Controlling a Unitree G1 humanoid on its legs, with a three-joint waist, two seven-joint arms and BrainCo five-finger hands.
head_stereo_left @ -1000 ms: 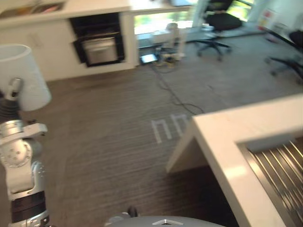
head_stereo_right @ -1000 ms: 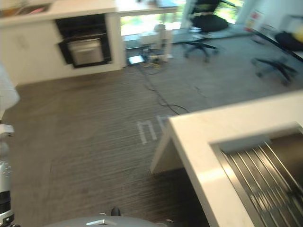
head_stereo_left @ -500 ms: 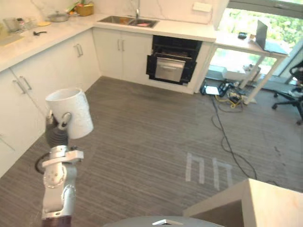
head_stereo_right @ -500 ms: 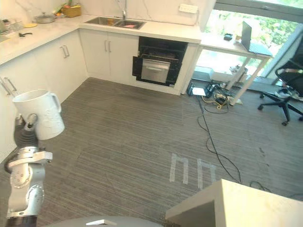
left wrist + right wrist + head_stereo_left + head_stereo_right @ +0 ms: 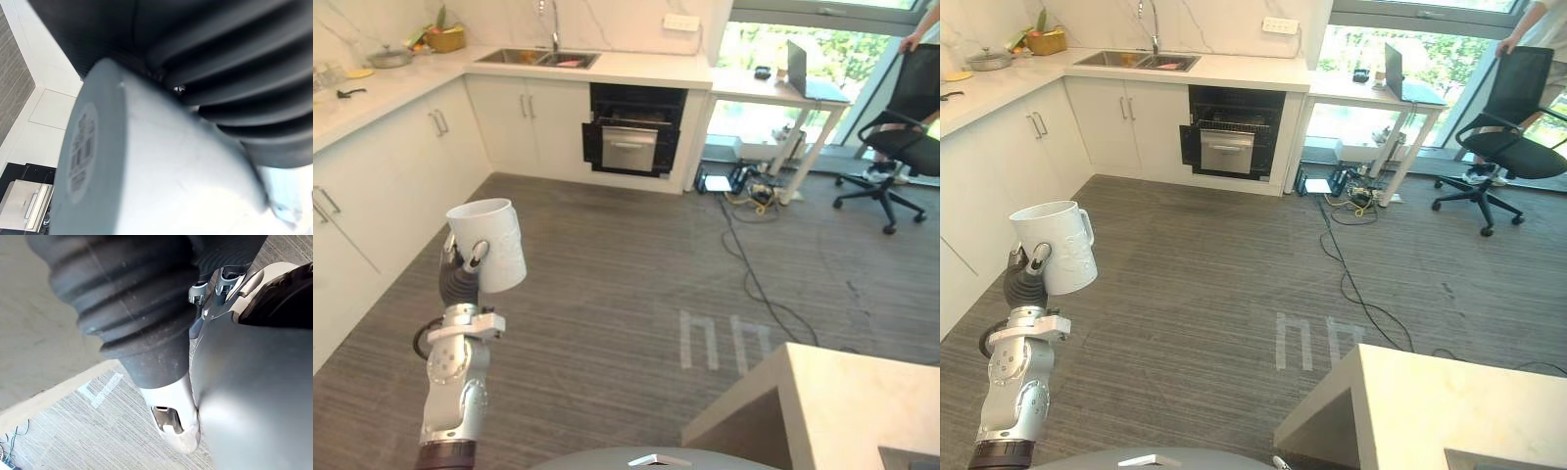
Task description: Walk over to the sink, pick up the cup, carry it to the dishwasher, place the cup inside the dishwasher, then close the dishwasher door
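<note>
One white cup (image 5: 491, 240) with a side handle, upright, raised by the left hand (image 5: 458, 282), fingers (image 5: 477, 254) clamped on its wall. One dishwasher (image 5: 631, 137) under the far counter (image 5: 636, 69), well apart across wide open floor (image 5: 626, 264). One near counter (image 5: 832, 392) corner at right. Right hand (image 5: 142, 323): open and empty

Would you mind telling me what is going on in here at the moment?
The robot's left hand is curled round a white ceramic cup and holds it upright over the grey striped floor. The black dishwasher is across the room, under the white counter beside the steel sink, with its door apparently part open. The cup is not yet inside. The right hand shows in its wrist view, over the floor.
</note>
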